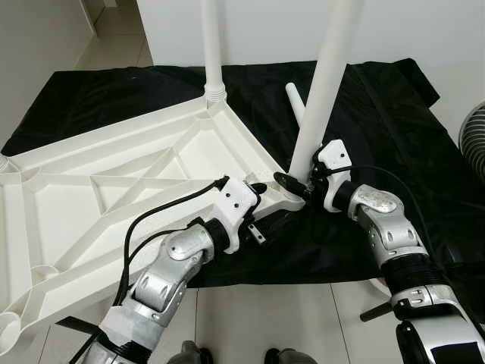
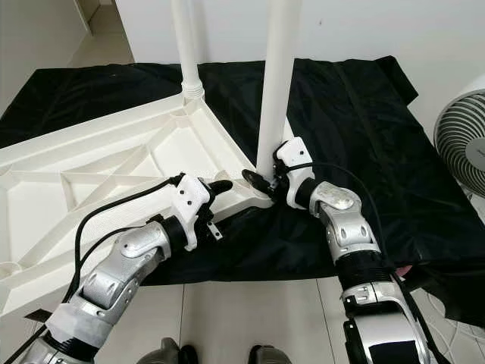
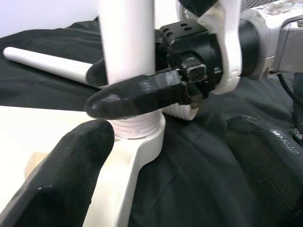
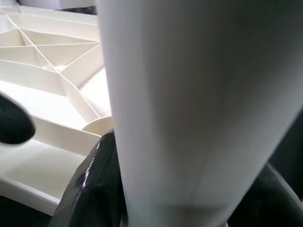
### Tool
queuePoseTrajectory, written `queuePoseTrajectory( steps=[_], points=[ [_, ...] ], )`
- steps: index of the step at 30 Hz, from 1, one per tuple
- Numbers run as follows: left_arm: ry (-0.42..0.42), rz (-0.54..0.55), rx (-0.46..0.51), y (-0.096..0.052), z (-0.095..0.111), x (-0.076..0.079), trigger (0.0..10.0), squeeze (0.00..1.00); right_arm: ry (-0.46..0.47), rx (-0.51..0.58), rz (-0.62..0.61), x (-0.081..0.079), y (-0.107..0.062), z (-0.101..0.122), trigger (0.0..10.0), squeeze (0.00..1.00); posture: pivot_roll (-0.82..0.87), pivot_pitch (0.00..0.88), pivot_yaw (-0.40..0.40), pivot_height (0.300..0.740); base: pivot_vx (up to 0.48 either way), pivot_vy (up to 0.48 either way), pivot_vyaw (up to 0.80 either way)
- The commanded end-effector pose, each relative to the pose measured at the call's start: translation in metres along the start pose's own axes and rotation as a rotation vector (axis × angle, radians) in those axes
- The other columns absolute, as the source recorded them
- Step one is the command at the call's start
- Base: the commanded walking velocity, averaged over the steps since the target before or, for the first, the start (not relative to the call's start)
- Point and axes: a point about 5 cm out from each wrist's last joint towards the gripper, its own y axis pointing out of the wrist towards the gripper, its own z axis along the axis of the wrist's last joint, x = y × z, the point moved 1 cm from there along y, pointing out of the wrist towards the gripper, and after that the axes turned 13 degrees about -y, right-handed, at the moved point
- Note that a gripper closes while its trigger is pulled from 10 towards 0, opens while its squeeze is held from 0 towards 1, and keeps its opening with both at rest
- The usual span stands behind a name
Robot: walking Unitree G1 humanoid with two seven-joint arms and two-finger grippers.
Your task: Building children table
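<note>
Overturned white plastic children's tabletop [image 1: 114, 174] with ribbed underside, lying on a black cloth sheet [image 1: 379, 114] spread over a table. Tall white plastic table leg [image 1: 322, 91] standing upright in the near corner socket; the right gripper [image 1: 303, 180] is clamped around its base, one finger on each side. The left gripper [image 1: 261, 208] sits just beside that same corner, fingers spread apart and grasping nothing. Second white leg [image 1: 212, 45] upright in the far corner. Loose white leg [image 1: 295, 102] lying on the cloth behind.
</note>
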Motion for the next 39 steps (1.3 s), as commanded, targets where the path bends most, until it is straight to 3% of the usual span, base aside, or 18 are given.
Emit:
queuePoseTrajectory(
  steps=[1,6,13,19,22,24,28,35,36,39],
  points=[
    [-0.014,-0.033,-0.037,-0.001,-0.007,0.002,10.0,0.0,0.029,-0.051,-0.015,-0.003,-0.003,-0.012,10.0,0.0,-0.12,0.107,0.049,0.74,0.0,0.0,0.0],
    [-0.005,-0.029,-0.045,-0.004,-0.008,0.0,10.0,0.0,0.062,-0.107,-0.126,-0.008,-0.001,-0.019,10.0,0.0,-0.11,0.1,0.046,0.74,0.0,0.0,0.0],
    [-0.003,-0.015,-0.048,-0.007,-0.008,-0.002,10.0,0.0,0.128,-0.123,-0.264,-0.019,0.002,-0.014,10.0,0.0,-0.1,0.099,0.044,0.74,0.0,0.0,0.0],
    [-0.009,-0.023,-0.051,-0.006,-0.009,-0.001,10.0,0.0,0.213,-0.191,-0.594,-0.028,0.001,-0.01,10.0,0.0,-0.11,0.102,0.048,0.74,0.0,0.0,0.0],
    [-0.009,-0.026,-0.05,-0.005,-0.009,0.0,10.0,0.0,0.228,-0.219,-0.672,-0.033,-0.001,-0.01,10.0,0.0,-0.12,0.103,0.048,0.74,0.0,0.0,0.0],
    [-0.01,-0.029,-0.049,-0.003,-0.009,0.0,10.0,0.0,0.294,-0.25,-0.764,-0.045,0.0,-0.009,10.0,0.0,-0.11,0.104,0.045,0.74,0.0,0.0,0.0],
    [-0.015,-0.03,-0.044,-0.003,-0.008,0.0,10.0,0.0,0.322,-0.229,-0.739,-0.054,0.006,-0.001,10.0,0.0,-0.11,0.104,0.045,0.74,0.0,0.0,0.0],
    [-0.018,-0.028,-0.042,-0.002,-0.008,0.001,10.0,0.0,0.308,-0.226,-0.752,-0.046,0.002,0.0,10.0,0.0,-0.12,0.108,0.039,0.74,0.0,0.0,0.0],
    [-0.022,-0.023,-0.037,-0.002,-0.008,0.001,10.0,0.0,0.286,-0.188,-0.726,-0.041,0.0,0.003,10.0,1.0,-0.11,0.109,0.039,0.74,0.0,0.0,0.0],
    [-0.023,-0.02,-0.035,-0.002,-0.007,0.001,10.0,0.0,0.279,-0.147,-0.687,-0.036,-0.002,0.005,10.0,1.0,-0.12,0.11,0.039,0.74,0.0,0.0,0.0]
  ],
)
